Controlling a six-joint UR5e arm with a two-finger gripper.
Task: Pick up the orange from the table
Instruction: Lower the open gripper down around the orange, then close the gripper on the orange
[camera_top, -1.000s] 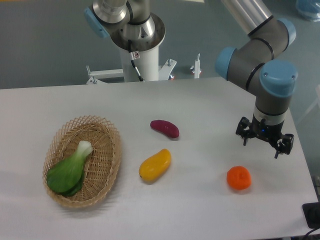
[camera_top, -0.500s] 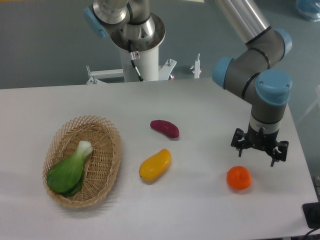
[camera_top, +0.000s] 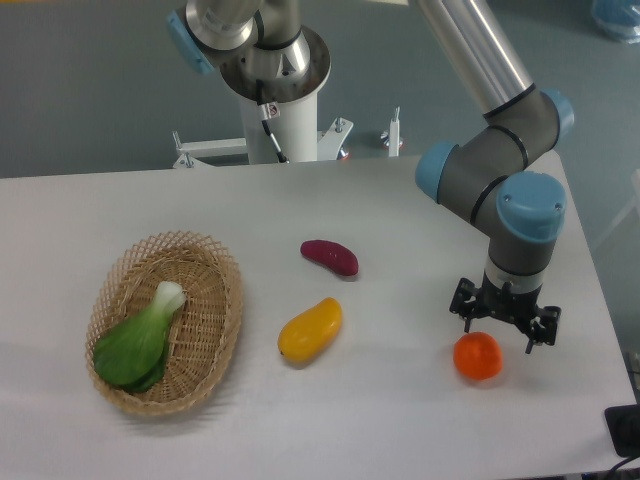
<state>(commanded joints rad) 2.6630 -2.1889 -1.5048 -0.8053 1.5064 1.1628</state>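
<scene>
The orange (camera_top: 478, 357), small, round and bright, lies on the white table (camera_top: 400, 420) near the front right. My gripper (camera_top: 499, 327) hangs just above and slightly behind it, fingers spread wide and pointing down, nothing between them. Its left fingertip is near the orange's upper left, its right fingertip to the upper right. The gripper's body is clear of the fruit's top edge.
A yellow mango-like fruit (camera_top: 310, 330) lies mid-table, with a dark purple sweet potato (camera_top: 330, 257) behind it. A wicker basket (camera_top: 216, 330) at the left holds a green bok choy (camera_top: 138, 342). The table's right edge runs close to the orange.
The gripper has moved left and toward the front, from behind and right of the orange to just above it. The orange and other items have not moved.
</scene>
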